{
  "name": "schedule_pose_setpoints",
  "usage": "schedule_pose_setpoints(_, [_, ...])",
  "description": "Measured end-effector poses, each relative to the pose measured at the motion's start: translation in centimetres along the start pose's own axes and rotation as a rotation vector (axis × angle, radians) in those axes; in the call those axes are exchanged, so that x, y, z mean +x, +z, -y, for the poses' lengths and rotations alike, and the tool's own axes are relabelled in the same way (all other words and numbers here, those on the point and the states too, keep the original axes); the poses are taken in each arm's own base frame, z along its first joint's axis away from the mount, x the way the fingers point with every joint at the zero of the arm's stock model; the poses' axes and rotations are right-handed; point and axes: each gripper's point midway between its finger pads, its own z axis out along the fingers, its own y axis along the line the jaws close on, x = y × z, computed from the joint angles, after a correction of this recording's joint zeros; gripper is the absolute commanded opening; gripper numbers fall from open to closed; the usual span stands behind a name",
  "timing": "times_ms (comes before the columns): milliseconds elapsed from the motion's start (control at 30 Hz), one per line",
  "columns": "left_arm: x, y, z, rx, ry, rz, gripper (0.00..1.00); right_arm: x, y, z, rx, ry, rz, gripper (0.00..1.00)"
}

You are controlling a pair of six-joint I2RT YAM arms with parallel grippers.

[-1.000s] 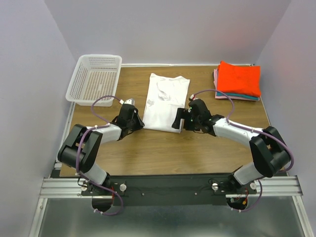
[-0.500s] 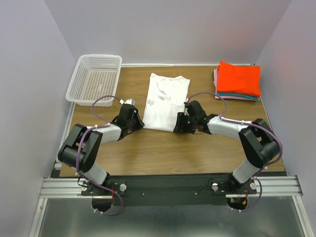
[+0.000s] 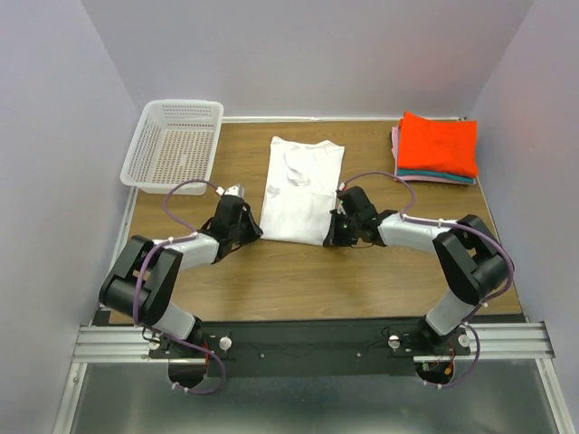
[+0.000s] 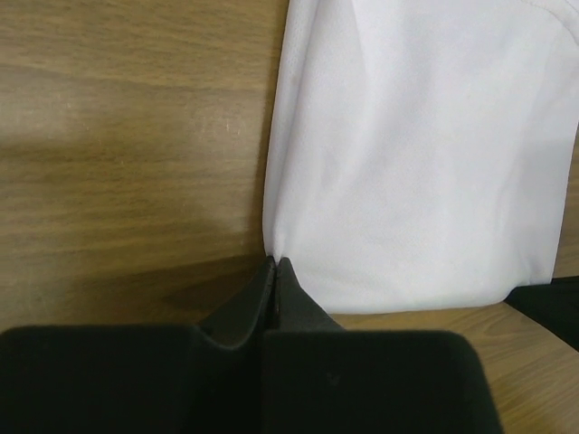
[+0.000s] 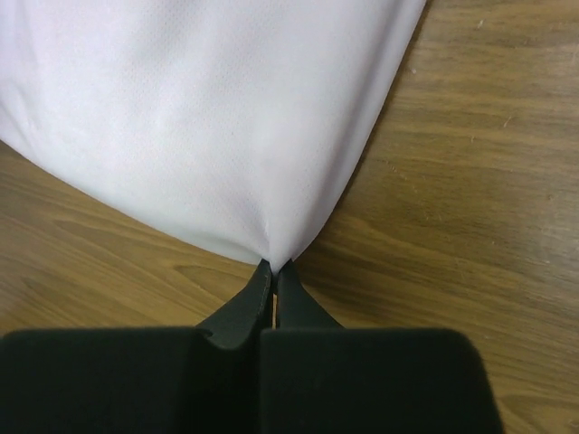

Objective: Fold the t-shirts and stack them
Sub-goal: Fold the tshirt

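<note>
My right end effector (image 5: 274, 268), wide apart a second ago, is now clamped on the lower right corner of the plain white cloth t-shirt (image 3: 298, 185) at centre frame. My left end effector (image 4: 275, 265) pinches the lower left corner. I judge the fold can begin.

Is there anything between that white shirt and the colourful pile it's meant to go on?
Nothing visible. Only bare table lies between the white t-shirt and the folded stack at the far right. The basket sits far left, off that path. The left hand and right hand each pinch a near corner.
</note>
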Motion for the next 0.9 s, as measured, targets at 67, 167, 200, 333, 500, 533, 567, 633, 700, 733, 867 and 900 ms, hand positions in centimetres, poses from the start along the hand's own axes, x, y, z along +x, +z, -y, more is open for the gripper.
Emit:
schedule_pose_setpoints(67, [0.3,-0.7,-0.1,0.004,-0.003,0.004,0.0,0.4,-0.2,0.0,-0.007,0.001,-0.006,0.01])
schedule_pose_setpoints(167, [0.6,-2.5,-0.2,0.018,-0.014,0.022,0.0,1.8,-1.4,-0.3,-0.043,0.003,-0.026,0.01])
schedule_pose_setpoints(200, [0.5,-3.1,-0.1,0.028,-0.018,0.034,0.0,2.4,-1.8,-0.6,-0.064,0.003,-0.038,0.01])
schedule_pose_setpoints(333, [0.3,-6.3,0.5,0.076,-0.04,0.092,0.0,4.9,-4.1,-3.4,-0.193,-0.028,-0.093,0.01])
schedule_pose_setpoints(500, [-0.8,-10.1,1.5,0.139,-0.078,0.187,0.0,7.3,-7.5,-7.6,-0.381,-0.073,-0.163,0.01])
schedule_pose_setpoints(533, [-1.2,-11.0,1.7,0.149,-0.087,0.209,0.0,7.4,-8.4,-8.3,-0.416,-0.073,-0.168,0.01])
schedule_pose_setpoints(567, [-1.7,-12.1,2.0,0.168,-0.095,0.241,0.0,7.3,-9.4,-9.1,-0.457,-0.076,-0.167,0.01])
schedule_pose_setpoints(633, [-2.8,-13.9,2.4,0.189,-0.109,0.304,0.0,7.3,-11.1,-10.2,-0.523,-0.077,-0.169,0.01])
schedule_pose_setpoints(700, [-3.8,-15.6,2.7,0.197,-0.124,0.359,0.0,7.3,-12.4,-11.1,-0.576,-0.08,-0.173,0.01])
schedule_pose_setpoints(733, [-4.4,-16.3,2.9,0.197,-0.129,0.378,0.0,7.4,-13.1,-11.5,-0.601,-0.079,-0.177,0.01])
schedule_pose_setpoints(867, [-5.7,-17.8,3.4,0.185,-0.142,0.413,0.0,7.5,-14.8,-12.6,-0.669,-0.082,-0.191,0.01])
schedule_pose_setpoints(900, [-5.9,-17.9,3.4,0.18,-0.142,0.413,0.0,7.5,-15.0,-12.7,-0.675,-0.079,-0.194,0.01])
